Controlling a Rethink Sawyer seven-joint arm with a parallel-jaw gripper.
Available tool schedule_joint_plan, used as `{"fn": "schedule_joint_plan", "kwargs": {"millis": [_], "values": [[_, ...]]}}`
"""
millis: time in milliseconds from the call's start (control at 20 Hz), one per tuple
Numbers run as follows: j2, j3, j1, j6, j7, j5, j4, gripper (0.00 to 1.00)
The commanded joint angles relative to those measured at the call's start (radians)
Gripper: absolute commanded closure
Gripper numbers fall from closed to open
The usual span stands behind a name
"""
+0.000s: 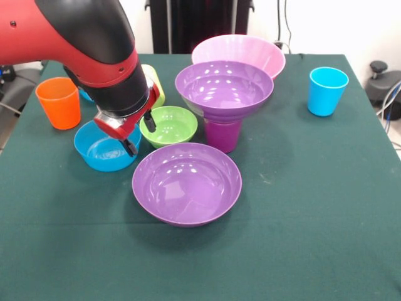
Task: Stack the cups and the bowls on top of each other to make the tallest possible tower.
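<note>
The robot's arm is a thick, rounded limb with a glossy red shell and a broad matte black band wrapping its upper side. Its last segment is a stout black cylinder, ringed at the lower end by a red collar. Below the collar sits a small gripper with two short, dark, slender fingers projecting from a red-edged mount.

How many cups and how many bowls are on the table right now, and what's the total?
Cups: 5, namely orange, lime green partly hidden behind the arm, purple under a bowl, light blue, blue mostly hidden behind the arm.
Bowls: 5 visible, namely pink, two purple, green, blue.
Total: 10
</note>
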Motion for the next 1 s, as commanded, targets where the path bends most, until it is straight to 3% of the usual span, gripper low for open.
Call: {"fn": "schedule_joint_plan", "kwargs": {"millis": [50, 550, 1000], "values": [[0.024, -0.032, 0.051, -0.08, -0.247, -0.083, 0.022, 0.0], [0.053, -0.064, 0.084, -0.15, -0.184, -0.129, 0.012, 0.0], [0.042, -0.136, 0.151, -0.083, -0.136, -0.191, -0.036, 0.0]]}}
